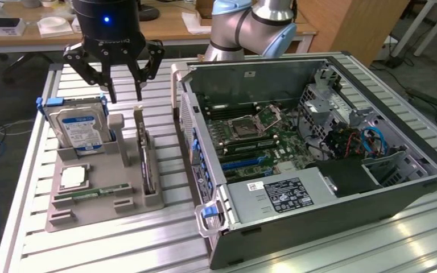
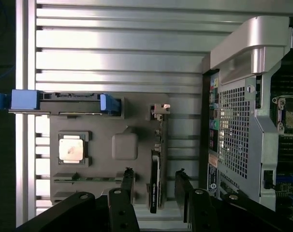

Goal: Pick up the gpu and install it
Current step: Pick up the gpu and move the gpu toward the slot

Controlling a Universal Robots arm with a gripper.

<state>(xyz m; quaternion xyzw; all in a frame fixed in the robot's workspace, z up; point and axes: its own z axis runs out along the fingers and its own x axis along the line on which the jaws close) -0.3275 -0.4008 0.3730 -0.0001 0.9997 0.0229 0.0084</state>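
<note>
The gpu (image 1: pixel 145 154) is a thin dark card standing on edge in a slot of the grey holder tray (image 1: pixel 104 187); its silver bracket end points to the back. My gripper (image 1: pixel 124 94) hangs open above the card, forward of that bracket end, holding nothing. In the wrist view the gpu (image 2: pixel 156 166) appears edge-on, and the gripper (image 2: pixel 154 180) has one dark finger on each side of the card's line, apart from it. The open computer case (image 1: pixel 309 142) lies at the exterior view's right, with its motherboard (image 1: pixel 252 139) exposed.
On the tray stand a blue-labelled hard drive (image 1: pixel 79 128), a CPU (image 1: pixel 73 177) and a small green RAM stick (image 1: pixel 89 194). The case's perforated rear wall (image 2: pixel 236 130) rises close beside the tray. Everything rests on a slatted metal table (image 1: pixel 127 239); desks stand behind.
</note>
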